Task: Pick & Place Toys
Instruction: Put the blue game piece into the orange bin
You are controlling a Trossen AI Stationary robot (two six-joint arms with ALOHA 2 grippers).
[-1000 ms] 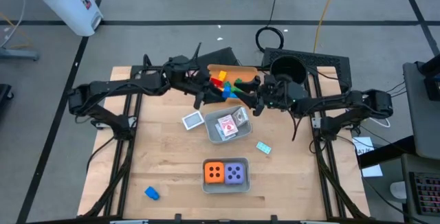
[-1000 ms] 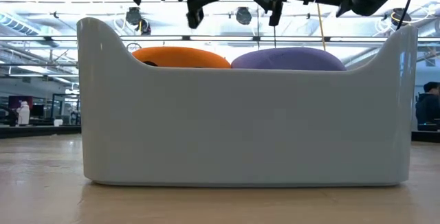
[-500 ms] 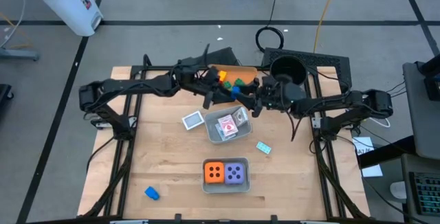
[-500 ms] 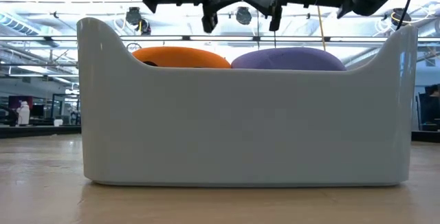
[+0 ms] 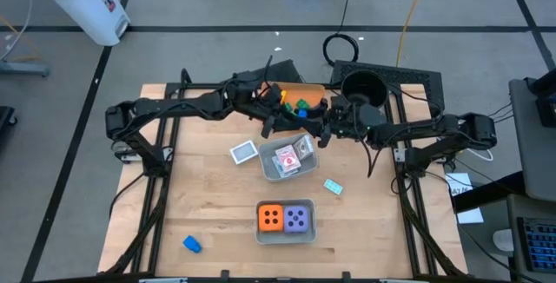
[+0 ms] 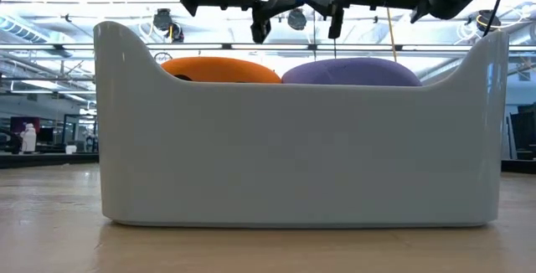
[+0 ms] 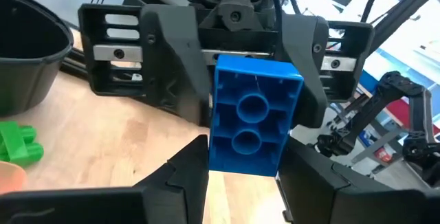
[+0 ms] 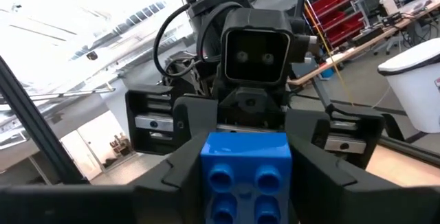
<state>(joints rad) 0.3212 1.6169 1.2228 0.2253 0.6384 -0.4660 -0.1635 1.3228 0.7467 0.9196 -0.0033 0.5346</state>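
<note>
A blue brick (image 7: 251,114) hangs in the air over the table's far middle, between my two grippers, which face each other. My left gripper (image 7: 244,159) comes from the left and is shut on one end. My right gripper (image 8: 244,162) comes from the right and is shut on the other end. In the high view they meet beside the orange tray (image 5: 306,89), which holds other bricks. The orange die (image 5: 271,218) and purple die (image 5: 298,220) sit in a pale tray (image 5: 285,235). Another blue brick (image 5: 191,244) lies at the near left. My left gripper pinches the blue brick's two long sides (image 7: 218,152) between its two fingers, at the end nearer its wrist. The fingers lie roughly level and come from the table's left. The brick is lifted clear of the table. My right gripper has its two fingers on the brick's opposite sides (image 8: 206,159), at the end away from my left gripper. The fingers (image 7: 308,66) come from the table's right, about level. The brick's studded face (image 8: 244,183) shows in the right wrist view.
A clear grey tray (image 5: 265,163) with cards stands just nearer than the grippers. A card (image 5: 244,151) lies left of it and a teal one (image 5: 333,186) to its right. The black pot (image 5: 363,86) stands at the far right. A green brick (image 7: 17,145) lies below.
My left gripper has carried the blue brick toward the table's right, up to my right gripper, keeping it level and clear of the table. My right gripper has stayed in place, and the brick's free end now sits between its fingers.
</note>
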